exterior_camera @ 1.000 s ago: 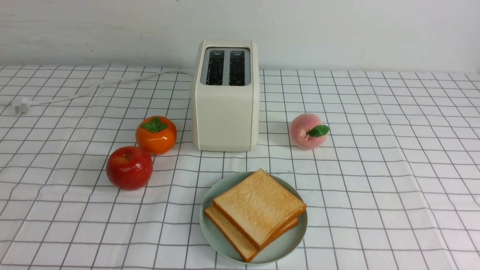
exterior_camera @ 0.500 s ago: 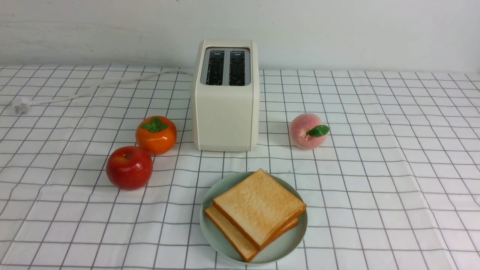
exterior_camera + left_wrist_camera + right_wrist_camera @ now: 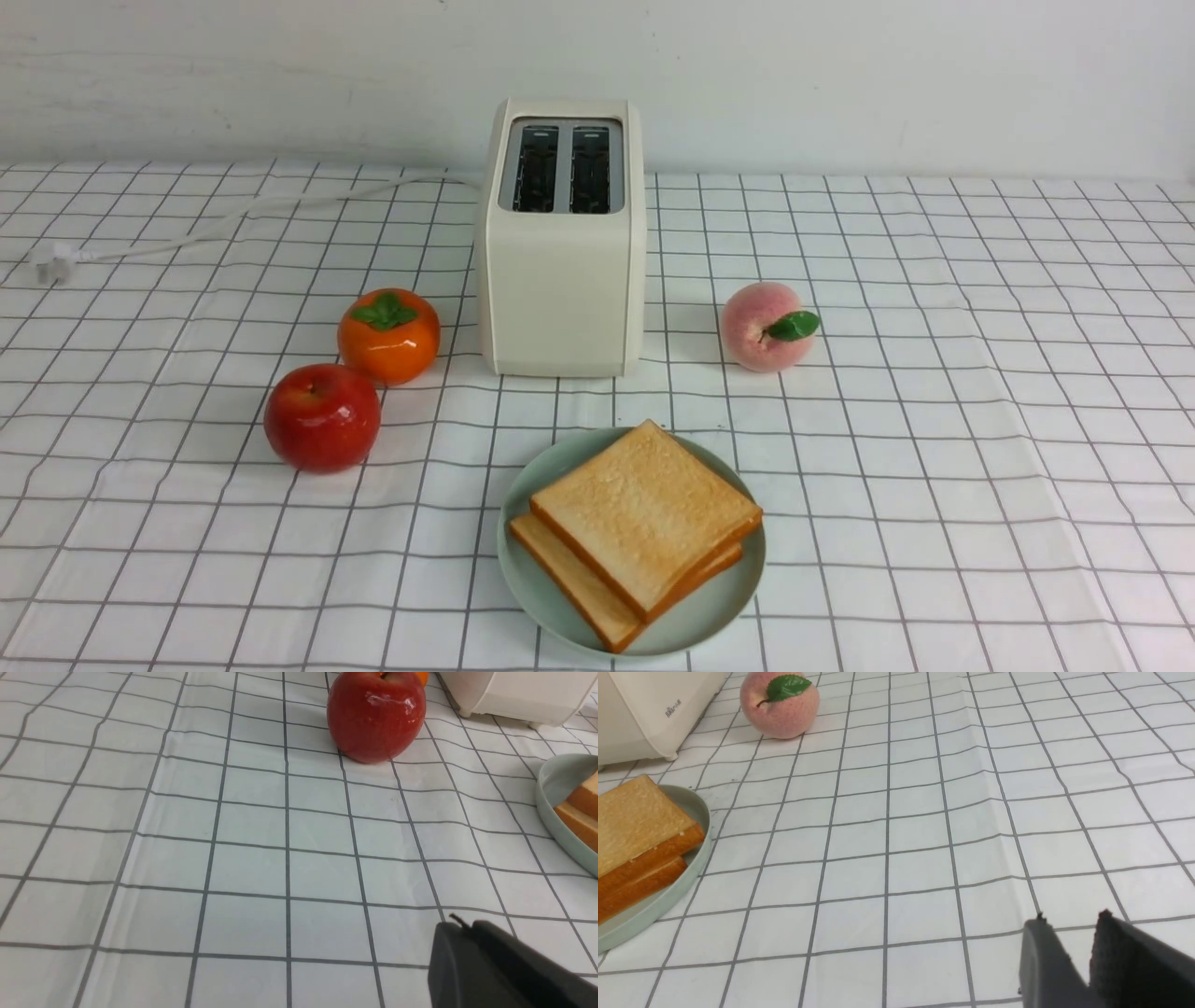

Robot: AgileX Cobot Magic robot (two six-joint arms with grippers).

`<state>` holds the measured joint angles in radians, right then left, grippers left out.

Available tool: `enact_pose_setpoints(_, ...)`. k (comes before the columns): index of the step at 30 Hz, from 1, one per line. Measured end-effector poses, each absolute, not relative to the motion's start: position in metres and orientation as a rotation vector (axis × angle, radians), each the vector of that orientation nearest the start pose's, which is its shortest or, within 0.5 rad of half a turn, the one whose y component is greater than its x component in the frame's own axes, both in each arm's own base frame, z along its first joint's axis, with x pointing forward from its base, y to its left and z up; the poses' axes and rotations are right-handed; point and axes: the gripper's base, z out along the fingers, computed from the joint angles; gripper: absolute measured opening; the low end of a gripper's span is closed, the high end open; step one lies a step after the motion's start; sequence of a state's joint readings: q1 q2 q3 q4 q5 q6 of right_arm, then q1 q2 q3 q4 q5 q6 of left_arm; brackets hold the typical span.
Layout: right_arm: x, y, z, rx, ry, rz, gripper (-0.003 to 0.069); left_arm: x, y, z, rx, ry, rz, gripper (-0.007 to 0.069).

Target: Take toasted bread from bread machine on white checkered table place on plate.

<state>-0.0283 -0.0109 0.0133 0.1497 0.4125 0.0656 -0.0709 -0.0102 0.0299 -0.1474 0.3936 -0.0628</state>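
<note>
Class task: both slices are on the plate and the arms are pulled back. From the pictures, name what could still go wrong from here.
1. The top toast sits skewed on the lower toast; a bump to the plate might slide it off.
2. The apple, persimmon and peach are round and loose beside the toaster; a passing arm could roll them.
3. The cord trails across the table and might snag.

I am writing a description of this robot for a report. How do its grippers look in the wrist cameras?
Only the finger ends show. The left gripper is matte dark grey to black, with blunt, rounded tips. The right gripper has a smooth dark grey finger and a darker one with a rough, textured pad. No cables, markings or arm links are visible; the front view shows neither arm.
</note>
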Motion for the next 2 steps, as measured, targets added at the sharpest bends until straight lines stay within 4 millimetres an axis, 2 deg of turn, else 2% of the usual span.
enact_pose_setpoints(2,0.0514,0.0040,0.1727,0.178,1.889,0.176,0.0169,0.0516,-0.0088,0.1687,-0.083,1.898,-0.237,0.0021)
